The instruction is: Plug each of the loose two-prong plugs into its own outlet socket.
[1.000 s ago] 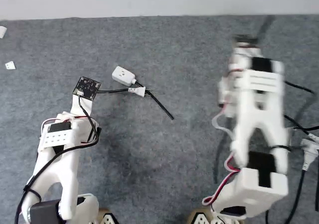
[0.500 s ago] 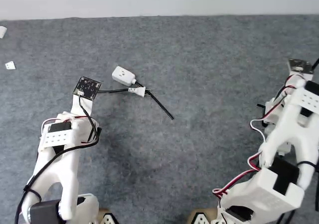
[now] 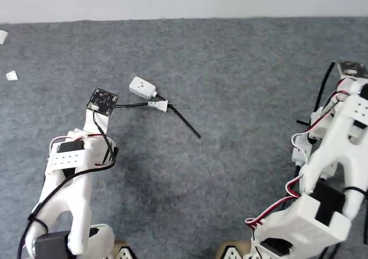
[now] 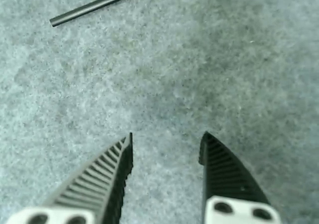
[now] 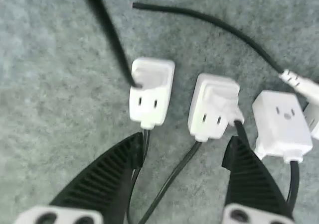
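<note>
Since the right claw hangs spread wide and holding nothing over a cluster of white cord ends, the step in hand looks to me like letting go of a plug now seated in a socket and moving away. Doing that well means drawing back without tugging the plug loose.

Two twin-slot pieces lie side by side on the grey mat. The first slotted piece sits just beyond one fingertip. The second slotted piece sits just beyond the gap, nearer the other fingertip. A squarer socket block lies just beside the second piece, outside the claw's span. From here the slotted pieces look to me like sockets with plugs already in them.

A thin black cord trails back between the fingers, so I'd keep the fingers from catching it.

Out in the middle of the table, a white socket and a small plug lie close together. The left claw, likewise spread and holding nothing, hangs over bare mat with a cord end well ahead of it.
</note>
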